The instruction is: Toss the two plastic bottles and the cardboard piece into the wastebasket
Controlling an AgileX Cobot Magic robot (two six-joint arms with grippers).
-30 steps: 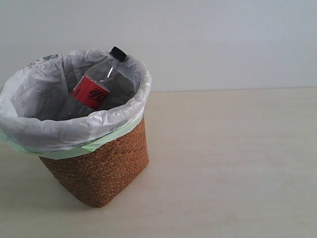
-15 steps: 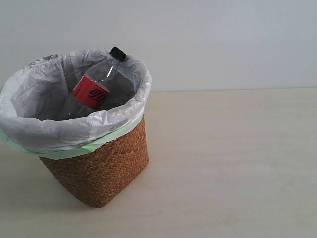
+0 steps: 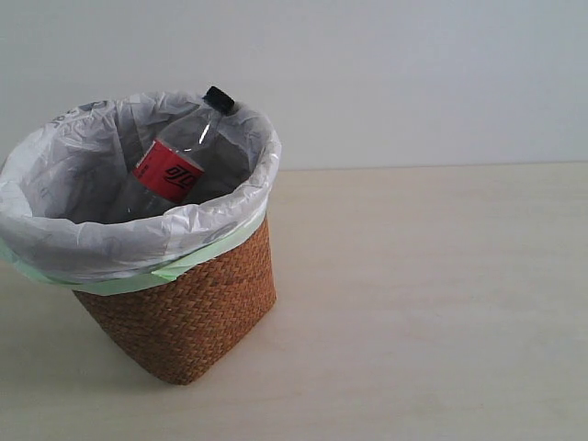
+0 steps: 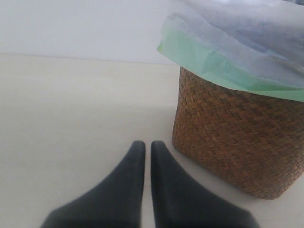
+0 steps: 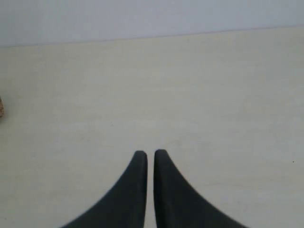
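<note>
The brown wicker wastebasket (image 3: 188, 322) with its white bag liner (image 3: 138, 234) stands at the left of the exterior view. The slim bottle with red label and black cap (image 3: 179, 165) leans inside it, cap against the far rim. The green-capped bottle and the cardboard piece are hidden or out of view. In the left wrist view my left gripper (image 4: 147, 146) is shut and holds nothing, well above the table beside the wastebasket (image 4: 237, 137). My right gripper (image 5: 150, 154) is shut and holds nothing, over bare table. Neither gripper shows in the exterior view.
The pale wooden table (image 3: 423, 303) stretches to the right of the basket, up to a plain light wall (image 3: 395, 73). A sliver of brown wicker (image 5: 1, 108) shows at the edge of the right wrist view.
</note>
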